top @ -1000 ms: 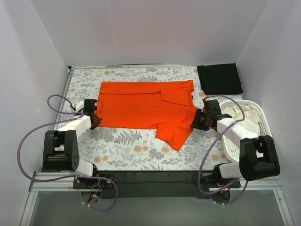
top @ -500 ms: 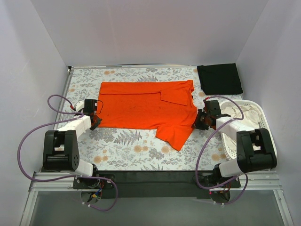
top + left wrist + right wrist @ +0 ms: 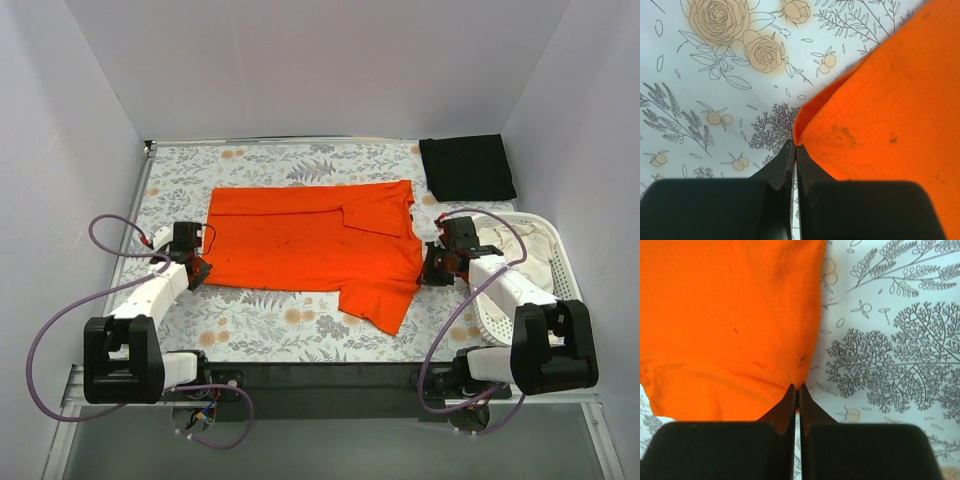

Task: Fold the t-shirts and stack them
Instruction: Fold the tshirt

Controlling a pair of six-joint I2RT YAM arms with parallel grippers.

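**A:** Two shirts, is it? What takes up the most room?

**B:** The flower-printed tabletop (image 3: pixel 270 315). On it the bright orange short-sleeved t-shirt (image 3: pixel 300 240) is spread flat across the middle. One sleeve points toward the near edge, and a flap is folded over onto the body at the far right.

**A:** And off to the side?

**B:** A white slatted plastic basket (image 3: pixel 487 312) sits at the right edge with pale cloth inside. Beyond it, in the far right corner, the solid black t-shirt (image 3: pixel 467 167) lies folded into a rectangle, apart from the orange one.

**A:** Where are the arms?

**B:** One is at each side of the orange shirt. The left gripper (image 3: pixel 795 147) is at the near left corner. Its fingers are pressed together, with the hemmed corner curling up into the tips and pinched there.

**A:** The other?

**B:** The right gripper (image 3: pixel 796 388) is at the shirt's right edge, just above the near sleeve. Its fingers are also squeezed tight. Creases in the orange fabric run straight into the tips, so it is clamped on the cloth edge.
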